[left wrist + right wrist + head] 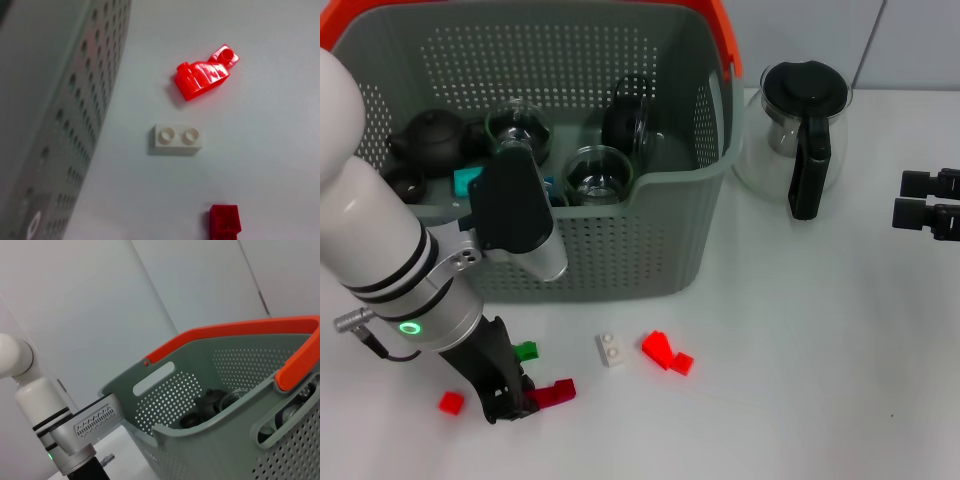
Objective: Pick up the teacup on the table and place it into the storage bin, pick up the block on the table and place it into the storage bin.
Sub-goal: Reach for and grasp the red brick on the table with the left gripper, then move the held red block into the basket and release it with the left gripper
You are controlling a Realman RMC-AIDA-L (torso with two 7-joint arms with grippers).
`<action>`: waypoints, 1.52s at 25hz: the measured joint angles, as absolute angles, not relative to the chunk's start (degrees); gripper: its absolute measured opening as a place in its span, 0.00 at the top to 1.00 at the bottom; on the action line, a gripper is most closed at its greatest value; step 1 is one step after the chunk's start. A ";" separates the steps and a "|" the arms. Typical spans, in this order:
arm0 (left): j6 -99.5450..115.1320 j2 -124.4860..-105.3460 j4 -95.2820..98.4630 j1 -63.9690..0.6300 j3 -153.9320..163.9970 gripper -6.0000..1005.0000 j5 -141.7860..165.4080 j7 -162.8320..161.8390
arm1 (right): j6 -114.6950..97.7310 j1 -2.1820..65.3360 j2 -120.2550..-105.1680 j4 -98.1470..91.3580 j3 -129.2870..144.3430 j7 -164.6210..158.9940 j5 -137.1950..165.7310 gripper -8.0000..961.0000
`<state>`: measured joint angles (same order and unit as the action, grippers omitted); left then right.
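The grey perforated storage bin (620,240) fills the far left of the white table (800,330), its orange handle (720,30) folded back along the far rim; inside sit a dark teapot (432,140), several glass teacups (598,172) and a teal block (468,180). The bin's near wall stands close behind the strip of table where the loose blocks lie, so the free room there is a narrow band between that wall and the table's near edge, while the front of the right half of the table lies open. The left gripper (515,400) is down at the table in front of the bin's left part, its black fingers touching or closed on a dark red block (556,393); whether they actually clamp it cannot be told. That block lies flat, its long axis running roughly left to right. A small green block (527,350) sits just behind the gripper, a small red block (450,402) just to its left. Further right, a white two-stud block (611,349) lies studs up, and a bright red sloped block (667,351) lies near it, apart from it. To the right of the bin stands a glass pot with a black lid (802,130). The right gripper (930,205) hangs at the right edge over the table, well apart from everything, fingers pointing left with a gap between them.
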<state>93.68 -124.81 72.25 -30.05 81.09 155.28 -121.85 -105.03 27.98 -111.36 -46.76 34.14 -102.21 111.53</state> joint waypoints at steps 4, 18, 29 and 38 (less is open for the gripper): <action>93.76 -124.81 72.25 -30.06 81.04 0.81 155.10 -122.00 | -105.03 27.95 -111.36 -46.76 34.10 -102.21 111.53 0.14; 105.30 -124.17 77.63 -31.50 69.29 0.81 147.74 -117.68 | -105.12 27.95 -111.36 -46.76 34.10 -102.21 111.48 0.14; 118.53 -119.44 83.43 -34.80 46.63 0.81 131.51 -113.24 | -105.32 27.91 -111.36 -46.76 34.10 -102.28 111.50 0.14; 106.94 -117.67 82.59 -39.48 42.69 0.81 128.60 -112.57 | -105.31 27.93 -111.36 -46.76 34.10 -102.25 111.19 0.14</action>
<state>106.94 -117.67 82.59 -39.48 42.69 128.60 -112.57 -105.31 27.93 -111.36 -46.76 34.10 -102.26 111.19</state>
